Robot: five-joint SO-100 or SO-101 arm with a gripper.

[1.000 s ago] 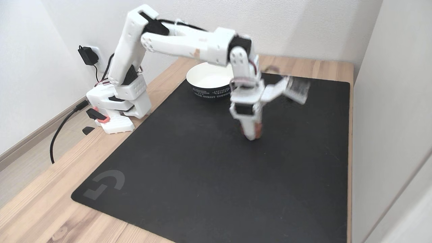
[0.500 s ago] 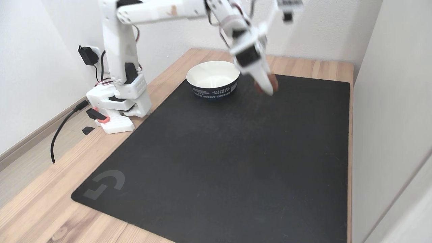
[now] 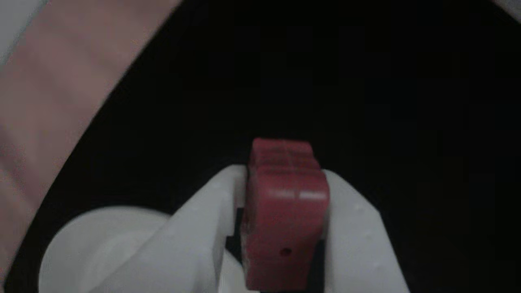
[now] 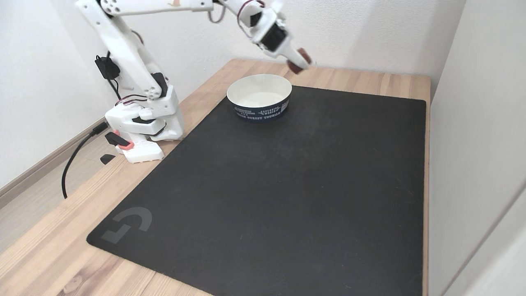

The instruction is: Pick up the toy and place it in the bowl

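Observation:
The dull-red toy (image 3: 285, 203) with ridged sides and a small round hole sits clamped between my two white fingers (image 3: 195, 228) in the other view. In the fixed view my gripper (image 4: 301, 62) is shut on the toy (image 4: 299, 61), held high in the air. It hangs above and just to the right of the bowl (image 4: 259, 98). The bowl is white inside with a dark printed band, and it stands on the back part of the black mat (image 4: 287, 185). The bowl's white rim (image 3: 101, 236) also shows at the lower left of the other view.
The arm's white base (image 4: 141, 127) stands on the wooden table (image 4: 49, 255) left of the mat, with a black cable (image 4: 72, 164) running off the edge. A wall plug (image 4: 106, 68) sits behind it. White walls close in at the back and right.
The arm has swung up and back, lifting the toy from low over the mat's middle to high beside the bowl. The gripper stayed shut on it throughout.

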